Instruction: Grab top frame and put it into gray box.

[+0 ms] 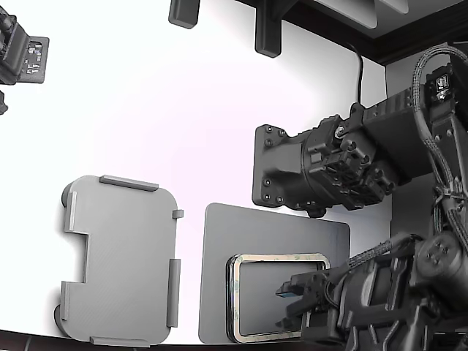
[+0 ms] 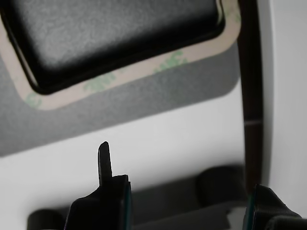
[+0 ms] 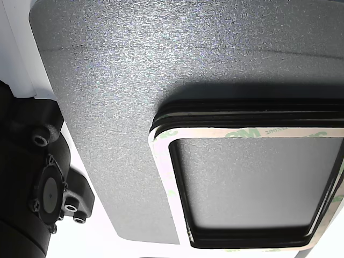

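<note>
Tan tape faces the top frame (image 1: pixel 278 257), which lies on a small stack of dark frames on the gray mat (image 1: pixel 219 248), near the lower edge of the exterior view. The gray box (image 1: pixel 121 259) sits well apart from it on the white table (image 1: pixel 183 131), toward the exterior view's left, and we see nothing inside it.

Our gripper (image 1: pixel 292 303) hangs low over the side of the frame nearest the arm. In the wrist view its jaws stand spread, one finger (image 2: pixel 104 160) tapering to a thin tip over bare table, and they hold nothing. The frame's rounded corner (image 2: pixel 38 98) lies ahead of that tip, not yet between the jaws.

We judge the step in hand to be the approach for the grasp. To do it well we should bring the jaws over one straight rail of the frame, away from the corner, and lower only far enough to take the uppermost layer. The stack beneath looks closely nested in the other view, so a deep bite could lift two. Close gently, since so thin a rail may bend, then lift straight up before swinging toward the box.
</note>
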Available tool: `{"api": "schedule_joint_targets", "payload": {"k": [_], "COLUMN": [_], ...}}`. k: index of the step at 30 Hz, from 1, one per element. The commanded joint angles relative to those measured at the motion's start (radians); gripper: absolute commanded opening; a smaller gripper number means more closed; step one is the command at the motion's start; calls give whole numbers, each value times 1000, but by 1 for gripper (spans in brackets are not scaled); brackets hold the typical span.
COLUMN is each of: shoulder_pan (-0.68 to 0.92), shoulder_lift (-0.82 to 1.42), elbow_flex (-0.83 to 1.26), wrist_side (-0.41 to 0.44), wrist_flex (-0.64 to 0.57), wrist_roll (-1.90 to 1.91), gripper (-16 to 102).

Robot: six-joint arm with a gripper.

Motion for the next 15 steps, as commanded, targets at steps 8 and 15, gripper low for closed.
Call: {"api": "schedule_joint_targets", "payload": {"k": [8, 15], "shoulder_pan": [170, 273], "shoulder_lift": [-94, -178], "elbow_flex": [-44, -84], "wrist_side": [-15, -25], "wrist_flex": [11, 11], "wrist_roll": [34, 52], "gripper": [93, 95]}}
